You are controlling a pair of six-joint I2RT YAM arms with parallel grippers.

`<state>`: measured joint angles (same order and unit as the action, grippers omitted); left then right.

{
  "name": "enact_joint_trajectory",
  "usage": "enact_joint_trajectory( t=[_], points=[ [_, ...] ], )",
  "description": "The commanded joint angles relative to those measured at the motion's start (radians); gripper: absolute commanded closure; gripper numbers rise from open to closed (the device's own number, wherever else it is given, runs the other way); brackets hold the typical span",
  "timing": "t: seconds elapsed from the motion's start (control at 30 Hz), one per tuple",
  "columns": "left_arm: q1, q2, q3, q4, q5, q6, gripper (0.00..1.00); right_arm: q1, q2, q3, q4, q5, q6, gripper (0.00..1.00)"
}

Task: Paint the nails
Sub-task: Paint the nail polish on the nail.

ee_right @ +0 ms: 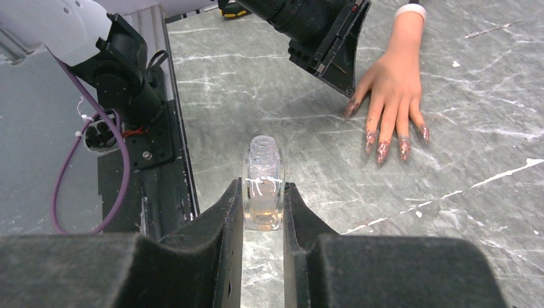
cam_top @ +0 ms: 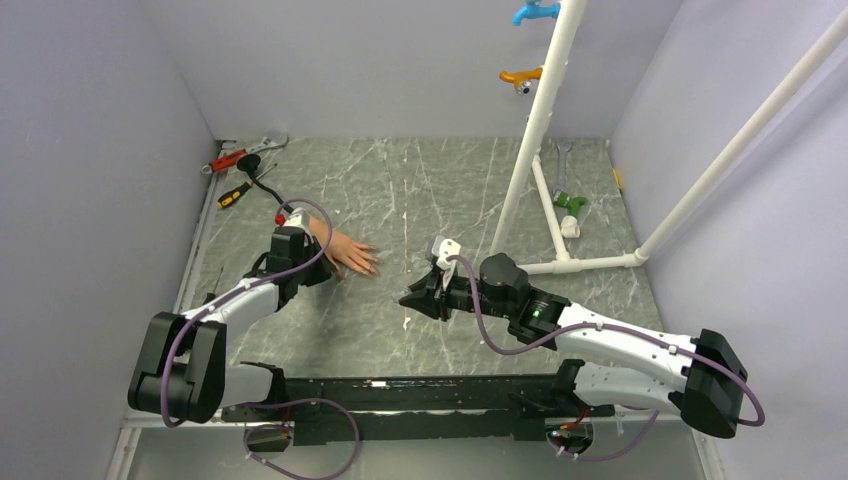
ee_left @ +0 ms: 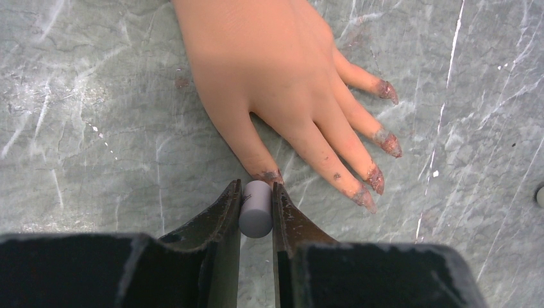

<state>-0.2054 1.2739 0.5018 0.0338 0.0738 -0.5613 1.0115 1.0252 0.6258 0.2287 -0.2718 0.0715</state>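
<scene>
- Left wrist view: we judged smearing to be the chief risk. The left gripper [ee_left: 256, 206] was clamped on a small white cylinder [ee_left: 255, 210], presumably the brush handle. The cylinder's far end sat just beside the thumb nail [ee_left: 271, 174] of the mannequin hand [ee_left: 269, 70]. The bristles were hidden, so a slight misaim could put polish on skin. Smudges showed on the skin around the nails [ee_left: 387, 142].
- The mannequin hand lay palm down on the marble-patterned table [ee_left: 83, 128], with its wrist end fixed to a black flexible arm. We judged that pressure from the brush could slide it and spoil a stroke.
- Right wrist view: the right gripper [ee_right: 263, 208] was closed on a small clear bottle [ee_right: 263, 179], upright and uncapped. Any tilt of that wrist could spill the contents. The bottle was held clear of the table.
- Top external view: the left arm reached forward over the forearm end of the mannequin hand, with its gripper slanted down at the thumb side.
- The right arm stretched across toward the table's centre. Its gripper pointed at the mannequin hand but stayed well apart from it.
- The nails lay left of centre on the table, fingertips pointing toward the right gripper.
</scene>
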Motion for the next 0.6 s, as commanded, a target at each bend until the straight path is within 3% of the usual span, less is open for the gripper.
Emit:
enact_joint_trajectory(
  t=[0.0, 0.57],
  points=[
    [0.003, -0.007, 0.029, 0.042, 0.034, 0.008, 1.0, 0.004, -0.001, 0.009, 0.072, -0.019, -0.002, 1.0],
    [0.003, -0.04, 0.006, 0.064, 0.066, -0.004, 1.0, 0.004, -0.009, 0.01, 0.067, -0.021, -0.001, 1.0]
  ],
)
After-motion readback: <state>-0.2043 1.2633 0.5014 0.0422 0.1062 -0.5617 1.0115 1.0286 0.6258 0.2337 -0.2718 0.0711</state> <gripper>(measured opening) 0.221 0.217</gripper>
